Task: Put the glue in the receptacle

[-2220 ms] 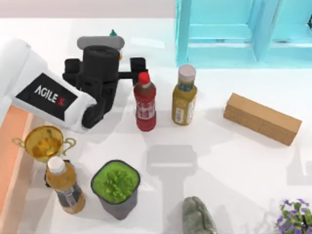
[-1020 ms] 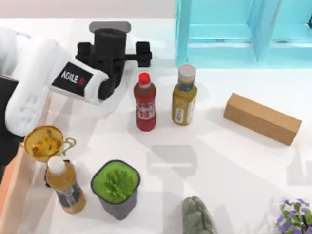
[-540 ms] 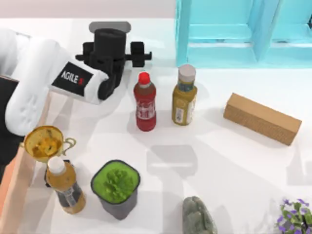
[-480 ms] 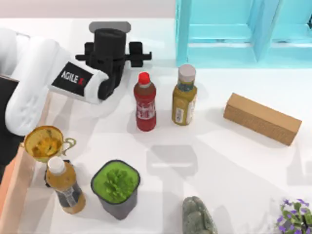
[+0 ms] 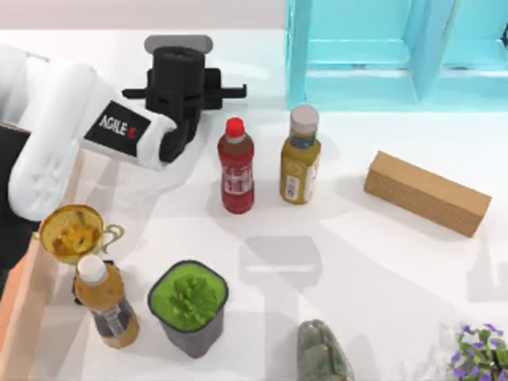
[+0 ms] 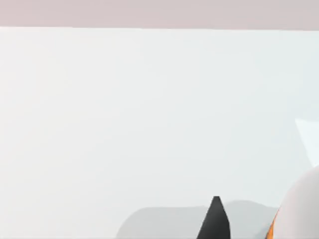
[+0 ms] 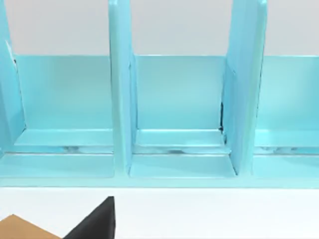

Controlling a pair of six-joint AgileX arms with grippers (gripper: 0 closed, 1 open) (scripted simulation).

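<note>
Your left gripper (image 5: pixel 184 78) hangs in the upper left of the top view, beside the red bottle (image 5: pixel 236 168). In the left wrist view the glue (image 6: pixel 302 209) sits at the lower right corner, and you cannot tell whether the pincer grips it. The receptacle (image 5: pixel 24 317) lies along the lower left edge, and your right gripper (image 7: pixel 99 221) faces the teal shelf (image 7: pixel 179 99).

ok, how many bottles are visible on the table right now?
3 in full view: red bottle and white-capped bottle side by side mid-table, amber bottle at the near left beside the trophy. The glue sits partly hidden under the left gripper.
</note>
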